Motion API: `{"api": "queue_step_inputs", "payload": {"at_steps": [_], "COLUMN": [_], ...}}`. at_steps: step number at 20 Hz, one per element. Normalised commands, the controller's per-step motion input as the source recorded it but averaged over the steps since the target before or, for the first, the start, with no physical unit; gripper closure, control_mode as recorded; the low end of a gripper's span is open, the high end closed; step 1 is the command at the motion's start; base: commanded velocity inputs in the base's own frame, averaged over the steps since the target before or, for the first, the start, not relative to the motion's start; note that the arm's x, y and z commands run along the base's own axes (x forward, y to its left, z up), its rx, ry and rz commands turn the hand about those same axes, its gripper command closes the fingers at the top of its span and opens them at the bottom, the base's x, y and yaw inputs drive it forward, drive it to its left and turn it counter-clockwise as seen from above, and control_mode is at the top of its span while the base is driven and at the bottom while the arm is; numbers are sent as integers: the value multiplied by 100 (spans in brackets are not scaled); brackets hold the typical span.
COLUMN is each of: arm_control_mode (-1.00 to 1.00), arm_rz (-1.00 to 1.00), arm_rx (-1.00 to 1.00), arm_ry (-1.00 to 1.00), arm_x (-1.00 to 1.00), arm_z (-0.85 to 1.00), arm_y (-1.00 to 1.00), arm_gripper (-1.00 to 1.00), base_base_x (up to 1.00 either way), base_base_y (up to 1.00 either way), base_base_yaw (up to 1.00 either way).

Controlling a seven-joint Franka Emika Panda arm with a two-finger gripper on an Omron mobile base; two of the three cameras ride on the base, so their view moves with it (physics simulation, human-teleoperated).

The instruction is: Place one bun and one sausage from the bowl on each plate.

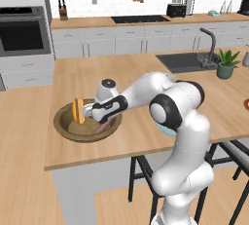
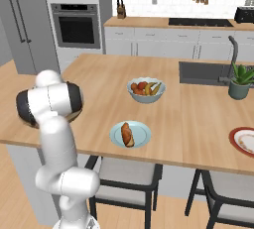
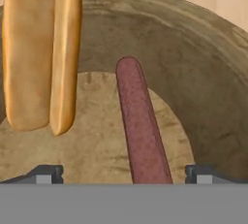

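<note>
The brown wooden bowl (image 1: 63, 124) stands near the counter's left front edge. A yellow-orange bun (image 1: 78, 111) leans against its left wall, and a pinkish-brown sausage (image 1: 102, 128) lies on its floor. My gripper (image 1: 93, 117) reaches down into the bowl. In the hand view the bun (image 3: 41, 53) is at the upper left and the sausage (image 3: 140, 126) runs up the middle. The gripper (image 3: 123, 174) is open, its fingertips (image 3: 46, 173) apart on either side of the sausage's near end, holding nothing. The light blue plate (image 2: 141, 130) carries a reddish-brown bun (image 2: 127, 134). The red-rimmed white plate (image 2: 243, 141) lies at the far right.
A pale blue fruit bowl (image 2: 146, 90) stands mid-counter behind the blue plate. A sink (image 1: 182, 62) with a faucet and a potted plant (image 1: 226, 64) are at the back right. Stools (image 2: 124, 178) stand under the counter's front edge.
</note>
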Motion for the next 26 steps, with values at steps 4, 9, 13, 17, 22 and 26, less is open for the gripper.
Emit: {"api": "queue_step_inputs", "payload": {"at_steps": [4, 9, 13, 17, 22, 26], "arm_control_mode": [-100, -100, -100, -100, -100, -100], "arm_rz": [-3, -5, -4, -1, 0, 0], "arm_rx": [0, -5, -6, -11, -6, 1], "arm_ry": [1, 1, 2, 5, -2, -4], "arm_x": [29, 26, 19, 6, -29, -45], "arm_z": [-16, -38, -47, -79, -43, 14], "arm_y": [0, 0, 25, 42, 16, -22], "arm_gripper": [-100, -100, 100, 100, 100, 100], "base_base_x": [0, 0, 0, 0, 0, 0], "base_base_y": [0, 0, 0, 0, 0, 0], "base_base_yaw": [0, 0, 0, 0, 0, 0]}}
